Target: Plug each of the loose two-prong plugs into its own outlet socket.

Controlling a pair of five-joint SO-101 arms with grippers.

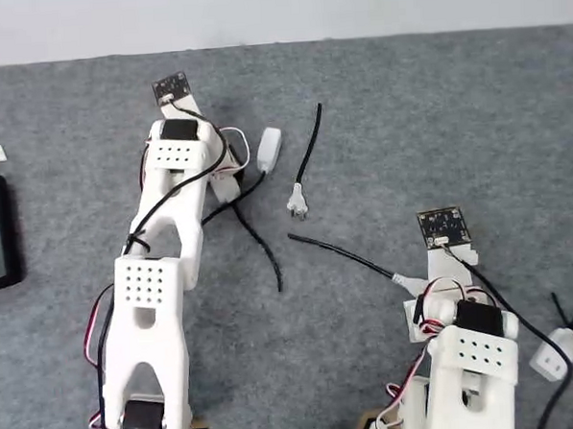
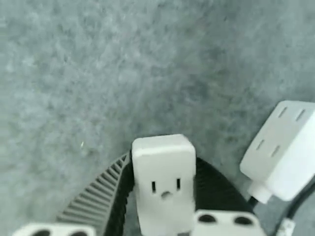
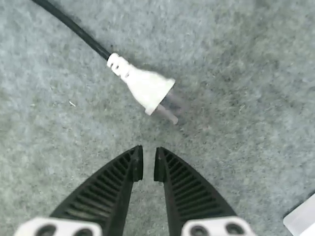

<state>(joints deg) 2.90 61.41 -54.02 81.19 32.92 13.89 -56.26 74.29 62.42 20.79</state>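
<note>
The left arm [image 1: 163, 240] is stretching toward the far side of the grey surface [image 1: 407, 122]. Its left pincer [image 2: 162, 177] is closing on a white outlet socket [image 2: 163, 152], one finger pressing each side. The socket's slotted face is showing toward the wrist camera. From above, that left pincer [image 1: 225, 182] is sitting left of centre. A second socket [image 1: 269, 148] is lying just beside it to the right, apart from it. In the left wrist view this second socket [image 2: 283, 147] is showing four slots, and a dark cord is leaving its lower end.

A loose two-prong plug [image 1: 297, 202] is lying near the centre of the surface, right of the held socket. Its black cord [image 1: 310, 141] is running away toward the far side.

The right arm [image 1: 472, 359] is sitting at the near right. The right pincer [image 3: 148, 167] is hanging almost closed, with only a thin slit between the tips, and it is gripping nothing. Just beyond its tips, not touching them, another white plug [image 3: 147, 88] is lying flat on the surface with its two prongs pointing roughly toward the pincer. From above, this plug [image 1: 405, 283] is resting just left of the right arm, and its black cord is trailing left toward the centre. A third socket [image 1: 553, 351] is lying at the near right edge.
</note>
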